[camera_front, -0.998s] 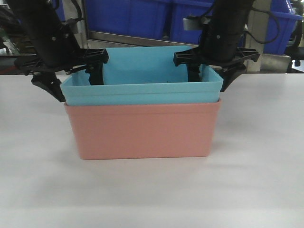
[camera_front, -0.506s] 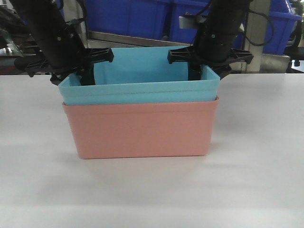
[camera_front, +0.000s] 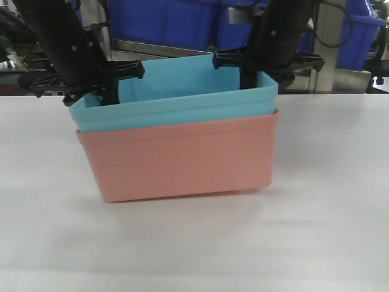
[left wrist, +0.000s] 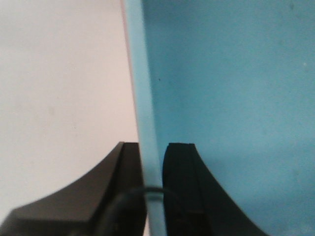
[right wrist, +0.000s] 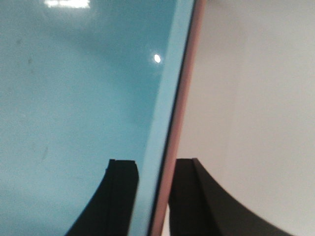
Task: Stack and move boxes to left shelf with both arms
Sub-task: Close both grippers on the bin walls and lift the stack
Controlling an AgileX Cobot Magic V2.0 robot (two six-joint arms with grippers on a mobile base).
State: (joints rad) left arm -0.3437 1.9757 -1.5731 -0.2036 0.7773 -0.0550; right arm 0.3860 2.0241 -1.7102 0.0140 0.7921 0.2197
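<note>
The light blue box [camera_front: 182, 85] sits nested inside the salmon pink box [camera_front: 176, 155] on the white table [camera_front: 328, 182]. The stack is tilted, with its right end raised off the table. My left gripper [camera_front: 91, 91] is shut on the stack's left wall; in the left wrist view [left wrist: 151, 145] the blue rim [left wrist: 145, 88] runs between its fingers. My right gripper [camera_front: 261, 76] is shut on the right wall, pinching the blue rim [right wrist: 165, 113] and pink rim [right wrist: 184, 98] together [right wrist: 155, 162]. The left shelf is out of view.
Large dark blue crates [camera_front: 176, 21] stand on a metal rack rail [camera_front: 158, 48] behind the table. The white tabletop stretches in front of the stack and to both sides of it.
Both grippers have closed on the stack's end walls. The right end of the stack has risen, so it now tilts, and it has shifted slightly left.
</note>
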